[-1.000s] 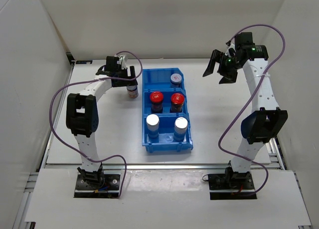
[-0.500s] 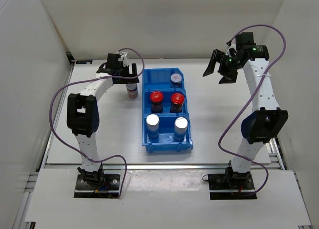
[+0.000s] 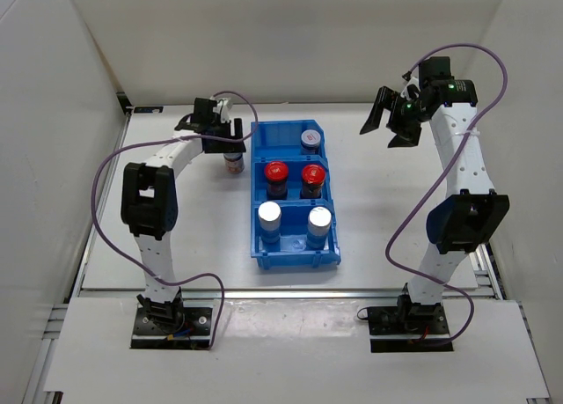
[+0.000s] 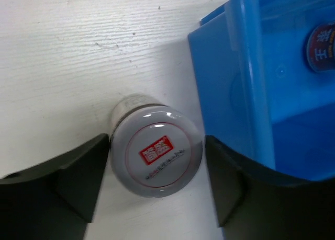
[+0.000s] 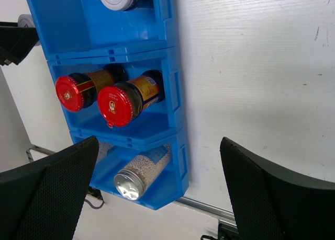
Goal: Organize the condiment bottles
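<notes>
Left tool point(image 4: 158, 140): straddling the loose grey-lidded bottle point(image 4: 156, 155) from above, flanking its lid closely on both sides; gripping or merely framing, cannot tell.
Loose grey-lidded bottle: standing upright on the tabletop point(image 3: 378, 210), just beside the left wall of the blue bin point(image 3: 274, 142), at its far end.
Right tool point(image 3: 378, 138): hanging released, spreading wide, well right of the bin, holding nothing.
Far compartment: housing a second grey-lidded bottle point(image 3: 310, 138) at right.
Middle compartment: holding two red-capped bottles point(image 3: 275, 171) side by side.
Near compartment: holding two silver-topped bottles point(image 3: 269, 215).
</notes>
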Controlling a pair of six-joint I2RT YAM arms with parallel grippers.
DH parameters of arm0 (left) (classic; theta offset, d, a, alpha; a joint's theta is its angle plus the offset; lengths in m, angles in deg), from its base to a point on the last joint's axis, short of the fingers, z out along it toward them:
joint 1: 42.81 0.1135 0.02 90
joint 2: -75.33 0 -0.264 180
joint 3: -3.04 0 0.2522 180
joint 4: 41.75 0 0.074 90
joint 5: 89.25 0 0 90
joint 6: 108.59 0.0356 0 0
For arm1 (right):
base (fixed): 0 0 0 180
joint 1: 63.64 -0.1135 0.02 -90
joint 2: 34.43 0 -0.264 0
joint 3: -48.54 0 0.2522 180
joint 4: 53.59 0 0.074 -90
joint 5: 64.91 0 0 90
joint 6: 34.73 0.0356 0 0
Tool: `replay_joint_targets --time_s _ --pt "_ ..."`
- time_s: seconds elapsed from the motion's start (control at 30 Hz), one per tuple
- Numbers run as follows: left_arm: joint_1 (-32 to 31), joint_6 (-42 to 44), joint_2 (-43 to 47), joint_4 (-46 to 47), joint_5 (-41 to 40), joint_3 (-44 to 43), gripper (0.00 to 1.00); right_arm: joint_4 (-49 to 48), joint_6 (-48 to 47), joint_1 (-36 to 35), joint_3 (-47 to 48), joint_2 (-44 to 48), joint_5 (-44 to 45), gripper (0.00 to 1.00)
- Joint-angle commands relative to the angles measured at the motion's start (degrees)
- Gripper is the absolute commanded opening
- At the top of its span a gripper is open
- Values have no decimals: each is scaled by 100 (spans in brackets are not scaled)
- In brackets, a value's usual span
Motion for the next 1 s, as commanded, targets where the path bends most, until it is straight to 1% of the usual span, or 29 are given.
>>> replay_joint_targets --time_s 0.0,0.03,0.07,0.13,0.17,0.2,0.23,0.27,0.33,0.37,0.47,0.5,0.6,0.7,0.73,0.77,0.87,0.97 --pt "-16 29 82 -50 -46 -43 76 -18 -104 24 0 73 -104 100" --pt "-16 29 82 -50 -46 -44 67 -18 -104 24 0 73 -104 100" --pt "-16 29 30 -50 -98 -183 46 -18 -104 24 0 73 -156 100" --pt "-16 29 29 -50 -185 -368 29 -18 -104 24 0 20 -157 100" --pt "-16 29 -32 -50 -282 -630 16 -18 -104 24 0 20 -209 100" --pt "-16 29 -32 -111 -353 -815 12 -18 -104 24 61 20 -209 100" --pt "-16 29 -84 -198 -432 -1017 12 -18 -104 24 61 20 -209 100" --pt "-16 29 -85 -199 -589 -1480 12 -18 -104 24 61 -32 -209 100" --pt "-16 91 -216 -339 -730 -2044 12 -18 -104 24 114 -33 -261 100" --pt "-16 91 -295 -601 -923 -2787 12 -18 -104 24 114 -33 -262 100" --pt "-16 91 -489 -682 -977 -3715 12 -70 -104 24 52 -33 -324 100" --pt "-16 91 -568 -682 -908 -4187 12 -71 -104 24 52 -33 -376 100" --pt "-16 -102 -708 -682 -784 -4822 12 -71 -104 24 52 -33 -376 100" --pt "-156 -216 -709 -682 -627 -4956 12 -71 -104 24 52 -85 -376 100" --pt "-296 -217 -709 -682 -513 -4957 12 -71 -104 24 -9 -85 -376 100" --pt "-297 -286 -709 -682 -424 -4826 12 -71 -104 24 -9 -25 -376 100" --pt "-551 -480 -709 -682 347 -4588 12 -71 -104 24 -140 -24 -376 100" --pt "-833 -542 -595 -630 420 -4149 12 -71 -104 24 -194 29 -376 100"
